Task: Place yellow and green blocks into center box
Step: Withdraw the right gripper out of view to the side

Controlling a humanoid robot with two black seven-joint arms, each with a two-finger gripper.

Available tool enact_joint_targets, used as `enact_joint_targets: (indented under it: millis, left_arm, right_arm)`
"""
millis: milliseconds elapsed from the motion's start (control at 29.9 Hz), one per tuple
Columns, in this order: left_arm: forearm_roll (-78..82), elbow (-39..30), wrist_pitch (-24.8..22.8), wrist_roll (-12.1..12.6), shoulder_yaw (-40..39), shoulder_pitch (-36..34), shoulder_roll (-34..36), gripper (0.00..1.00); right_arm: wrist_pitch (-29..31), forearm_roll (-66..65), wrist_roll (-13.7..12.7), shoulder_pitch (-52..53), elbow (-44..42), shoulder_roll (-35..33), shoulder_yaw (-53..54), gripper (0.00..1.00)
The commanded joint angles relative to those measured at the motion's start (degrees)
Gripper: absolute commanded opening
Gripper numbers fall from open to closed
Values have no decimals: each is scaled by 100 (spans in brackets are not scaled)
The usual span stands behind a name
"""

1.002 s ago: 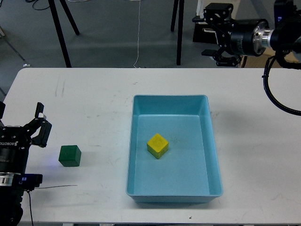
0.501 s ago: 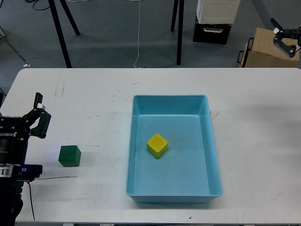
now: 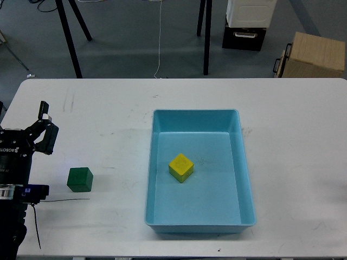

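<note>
One block of the two is already home: the yellow block (image 3: 181,167) lies on the floor of the blue box (image 3: 236,122), a little toward nine o'clock of the box's middle and clear of every wall. The green block (image 3: 80,179) sits on the white table (image 3: 108,108), well apart from the box at about nine o'clock from it, upright and untouched.

The left gripper (image 3: 42,130) hangs near the table's left edge, at roughly eleven o'clock from the green block and near it but not over it. Its two fingers seem spread with nothing between them, though they are dark and seen nearly edge-on, so how wide they stand is hard to judge. The right arm does not appear in this view at all.

By my reading the step in hand is the fetching of the green block. The next move calls for the left gripper to travel toward five o'clock until it is above the block, descend with its fingers astride two opposite faces, close, lift, and carry it toward three o'clock over the box's near wall.
</note>
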Motion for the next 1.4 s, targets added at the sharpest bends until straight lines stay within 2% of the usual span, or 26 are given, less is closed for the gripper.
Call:
enact_joint_targets:
  millis: [0,200,334,434,501,668,768,969,1069,1202,1269,1369]
  left_arm:
    - [-9,-8,-1,30,-75,-14,22,100]
    - [-44,105,-1,-22,-355,127,22,100]
    - [-175,791,-1,-49,-409,31,-83,100]
    - [-325,582,-1,-101,-348,82,-285,100]
    - [-316,91,-1,-276,-400,432,-163,100]
    - [-308,-745,-1,-523,-1023,786,1249,100]
    - [-299,-764,-1,-523,-1349,1023,2391,100]
    - [-202,-764,-1,-462,-1367,945,4588,100]
    - [-79,-659,-1,-471,-1166,551,5635,100]
    - [26,-527,-1,-444,-175,-327,6726,100]
    - [227,-439,-1,-444,405,-855,7008,100]
    - [737,-404,-1,-436,1065,-1576,7053,100]
  right_arm:
    - [-1,-64,-4,-187,165,223,-71,100]
    - [-1,-64,-4,-345,200,83,-62,100]
    - [-1,-64,-4,-486,446,-207,-71,100]
    - [-1,-73,-4,-548,482,-225,-18,100]
    - [-1,-64,-4,-548,473,-156,8,100]
    - [-1,-73,4,-495,473,178,-88,100]
    - [-1,-125,4,-416,473,310,-158,100]
    - [-1,-205,4,-284,473,390,-255,100]
    - [-1,-205,4,-293,473,390,-238,100]
    - [-1,-205,4,-293,464,390,-229,100]
    - [-1,-213,4,-284,464,390,-220,100]
    - [-1,-205,4,-214,455,390,-229,100]
